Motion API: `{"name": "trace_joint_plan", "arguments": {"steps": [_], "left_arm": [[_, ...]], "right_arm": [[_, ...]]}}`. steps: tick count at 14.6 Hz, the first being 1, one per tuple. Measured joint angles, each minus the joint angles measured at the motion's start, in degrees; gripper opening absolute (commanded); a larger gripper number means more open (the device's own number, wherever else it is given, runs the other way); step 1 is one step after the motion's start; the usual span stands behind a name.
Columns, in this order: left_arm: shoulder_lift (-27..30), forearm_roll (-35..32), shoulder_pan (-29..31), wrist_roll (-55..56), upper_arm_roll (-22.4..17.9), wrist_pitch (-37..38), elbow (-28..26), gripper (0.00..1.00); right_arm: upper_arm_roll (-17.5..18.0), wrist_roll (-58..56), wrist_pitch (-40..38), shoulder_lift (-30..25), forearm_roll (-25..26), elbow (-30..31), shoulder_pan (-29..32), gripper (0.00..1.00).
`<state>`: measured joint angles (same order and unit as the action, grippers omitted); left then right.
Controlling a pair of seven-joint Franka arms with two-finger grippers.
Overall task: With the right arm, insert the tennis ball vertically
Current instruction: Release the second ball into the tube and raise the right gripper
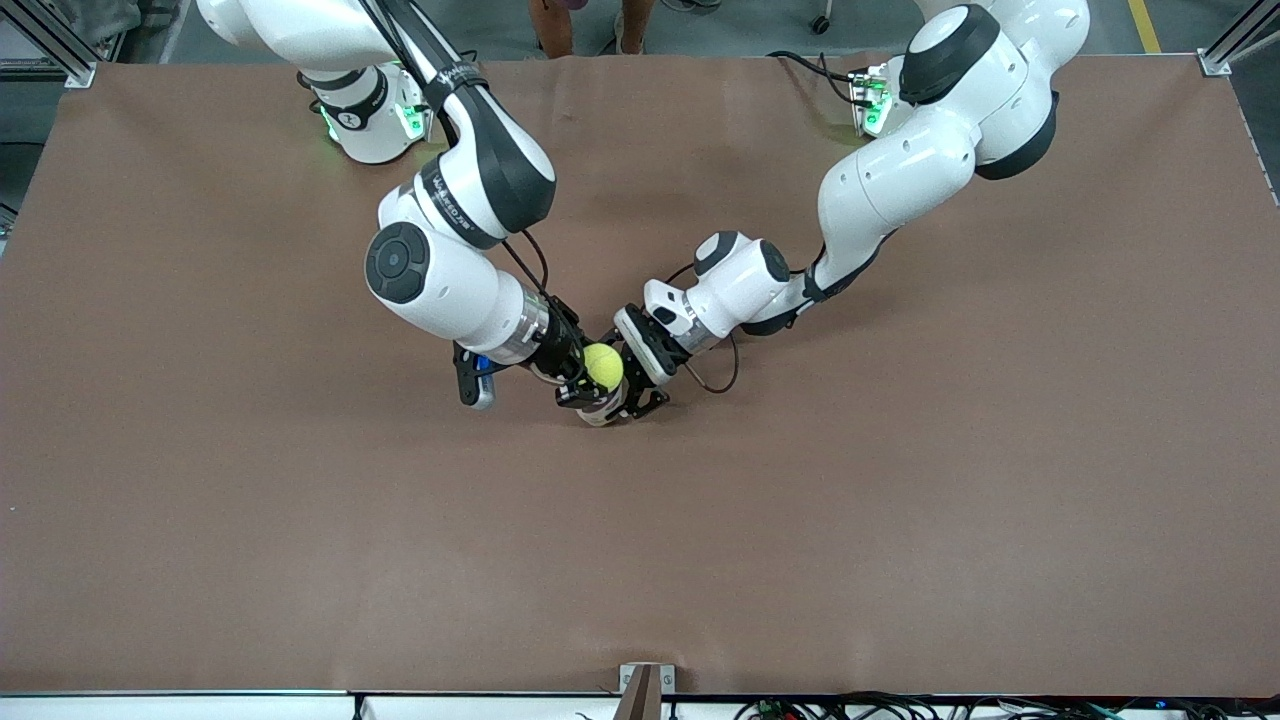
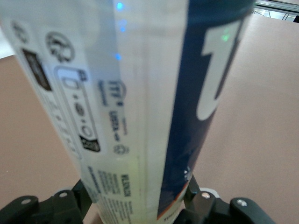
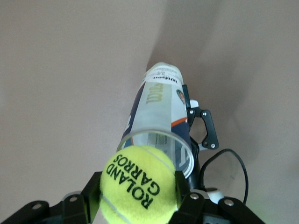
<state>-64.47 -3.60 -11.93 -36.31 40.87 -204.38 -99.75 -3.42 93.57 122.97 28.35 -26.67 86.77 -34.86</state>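
A yellow tennis ball (image 1: 603,366) (image 3: 138,184) printed "ROLAND GARROS" is pinched between the fingers (image 3: 182,186) of my right gripper (image 1: 598,372) (image 3: 138,189). It hangs just over the open mouth of a clear tube (image 3: 159,116) (image 2: 140,116) (image 1: 598,413) with a blue and white label. The tube stands upright in the middle of the brown table (image 1: 900,500). My left gripper (image 1: 628,400) (image 2: 138,205) is shut on the tube's lower part, one finger (image 2: 196,191) on each side. The right wrist view also shows that left gripper (image 3: 201,126) beside the tube.
Both arms meet at the table's centre, their elbows raised above it. The two arm bases (image 1: 370,120) stand along the edge farthest from the front camera. A small metal bracket (image 1: 645,680) and cables sit at the edge nearest the camera.
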Motion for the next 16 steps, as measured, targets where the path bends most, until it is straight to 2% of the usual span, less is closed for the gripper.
{"name": "trace_joint_plan", "arguments": {"steps": [1, 2, 4, 11, 14, 16], "left_arm": [[0.0, 0.0, 0.0, 0.0, 0.0, 0.0, 0.0, 0.77], [0.0, 0.0, -0.1, 0.0, -0.1, 0.0, 0.1, 0.77], [0.0, 0.0, -0.3, 0.0, -0.2, 0.1, 0.1, 0.77], [0.0, 0.0, -0.5, 0.0, -0.4, 0.0, 0.2, 0.77], [0.0, 0.0, -0.5, 0.1, -0.4, 0.1, 0.2, 0.78], [0.0, 0.0, -0.5, 0.1, -0.4, 0.1, 0.2, 0.78]], "right_arm": [[-0.1, -0.8, -0.1, 0.2, 0.1, 0.4, 0.0, 0.03], [-0.1, -1.4, -0.1, 0.3, 0.3, 0.8, 0.0, 0.17], [-0.1, -2.5, -0.1, 0.5, 0.9, 1.3, 0.0, 1.0], [-0.4, -4.7, -1.2, 0.4, 1.2, 0.2, 1.0, 1.0], [-0.7, -10.9, -7.8, 0.3, 1.3, -2.7, 4.0, 1.0], [-1.0, -18.9, -13.7, 0.0, 1.6, -4.4, 7.4, 1.0]]}}
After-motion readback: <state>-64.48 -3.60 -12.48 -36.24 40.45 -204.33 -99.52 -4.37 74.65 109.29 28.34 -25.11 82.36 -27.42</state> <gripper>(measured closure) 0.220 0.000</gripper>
